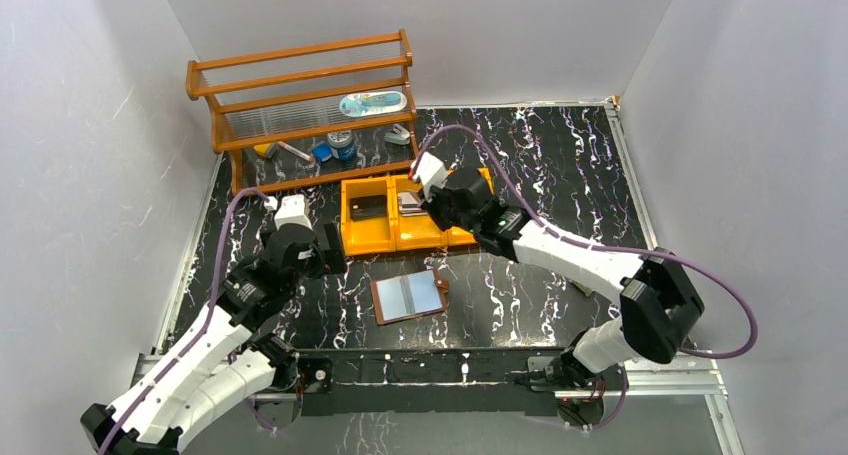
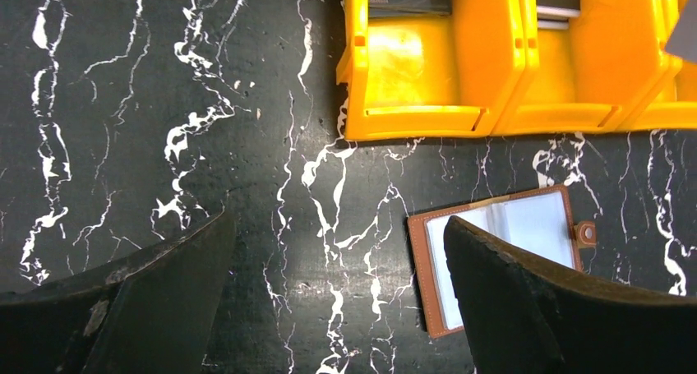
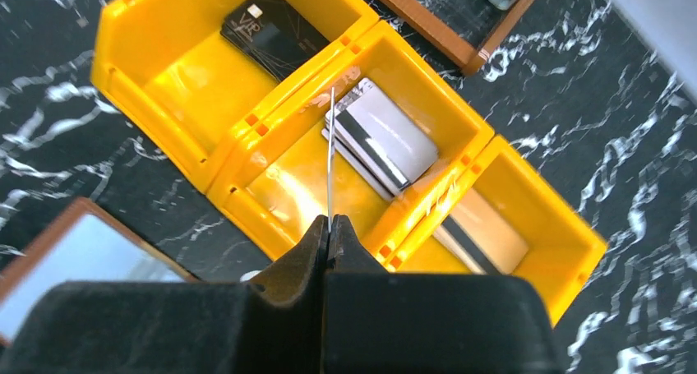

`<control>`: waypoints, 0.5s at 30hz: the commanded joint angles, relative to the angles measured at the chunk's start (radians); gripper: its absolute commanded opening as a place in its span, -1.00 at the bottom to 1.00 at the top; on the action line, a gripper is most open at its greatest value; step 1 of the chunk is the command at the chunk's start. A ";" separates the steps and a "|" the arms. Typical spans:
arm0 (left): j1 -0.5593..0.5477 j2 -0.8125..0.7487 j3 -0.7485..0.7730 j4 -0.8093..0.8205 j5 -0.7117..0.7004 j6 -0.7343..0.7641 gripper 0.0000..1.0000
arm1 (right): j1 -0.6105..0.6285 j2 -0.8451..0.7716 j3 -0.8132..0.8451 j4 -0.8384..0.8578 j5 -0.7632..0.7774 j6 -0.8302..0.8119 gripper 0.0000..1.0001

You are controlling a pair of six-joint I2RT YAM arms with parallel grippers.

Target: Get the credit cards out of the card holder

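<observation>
right gripper (image 3: 330, 226) has its fingers pressed together on one thin card (image 3: 330, 152), held edge-on so i see only a pale sliver. it hangs over the middle compartment of the orange tray (image 3: 152, 115). left gripper (image 2: 338, 222) is spread wide with nothing between its fingers, hovering over the black marbled table (image 1: 560, 155) just left of the card holder (image 2: 526, 222).

the card holder is one small brown leather wallet, lying open and flat with its inside up. it shows pale glossy grey-blue sleeves framed by a stitched brown border, and a snap tab (image 2: 585, 233) sticks out from its right edge. it sits on the table in front of the tray, near it but not touching, between the two arms in the overhead view.

counting cards: one in the right gripper, and a small stack of black cards (image 3: 275, 30) in the left end compartment. a small stack of pale cards (image 3: 386, 140) with a dark stripe lies in the middle one, at least two by the edges, though i cannot count it exactly. one greyish striped card (image 3: 485, 234) lies in the far end compartment. i count one tray with three compartments.
</observation>
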 commanded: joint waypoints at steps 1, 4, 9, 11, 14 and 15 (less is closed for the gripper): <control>0.002 -0.055 0.025 -0.026 -0.084 -0.015 0.97 | 0.048 0.042 0.043 0.106 0.114 -0.332 -1.00; 0.002 -0.072 0.026 -0.041 -0.114 -0.027 0.97 | 0.053 0.091 0.079 0.080 0.067 -0.419 -1.00; 0.002 -0.086 0.030 -0.048 -0.124 -0.029 0.97 | 0.054 0.176 0.143 0.028 0.078 -0.565 -1.00; 0.001 -0.086 0.035 -0.054 -0.125 -0.028 0.97 | 0.053 0.204 0.170 0.020 0.098 -0.607 -1.00; 0.002 -0.090 0.036 -0.057 -0.127 -0.027 0.97 | 0.053 0.242 0.197 0.013 0.106 -0.642 -1.00; 0.002 -0.092 0.035 -0.056 -0.127 -0.026 0.97 | 0.053 0.253 0.203 0.016 0.108 -0.646 -1.00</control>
